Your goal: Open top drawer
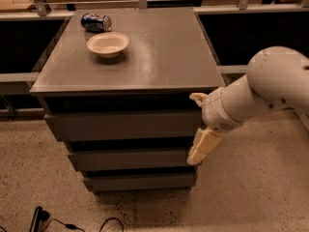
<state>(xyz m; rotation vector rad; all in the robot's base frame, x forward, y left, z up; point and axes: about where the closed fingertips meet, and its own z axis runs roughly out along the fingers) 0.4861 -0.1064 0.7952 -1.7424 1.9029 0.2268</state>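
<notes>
My claw, a two-finger gripper [195,128], sits at the right front corner of a dark grey-brown drawer cabinet, at about 3 o'clock from the centre of the view. Its two cream fingers are spread wide and hold nothing. The short upper finger [198,98] pokes into the dark gap just under the cabinet top, and the longer lower finger [203,146] hangs down beside the gap beneath the top drawer. The right end of that drawer's front lies between them, but I cannot tell whether either finger touches it. My thick white arm [263,91] runs away from the claw toward 2 o'clock and out of the right edge. The top drawer [120,125] stretches from the claw toward 9 o'clock. It is a wide, plain, handleless front tucked under the overhanging top, with none of its inside showing. Below it, toward 7 o'clock from the claw, are the middle drawer [130,159] and then the bottom drawer [140,181], each set further back. On the cabinet top [164,52], toward 11 o'clock from the claw, a shallow cream bowl [107,44] stands upright, and just behind it a blue drink can [96,22] lies on its side. A black cable [63,224] trails over the speckled floor [251,192] at 7 o'clock in the view.
</notes>
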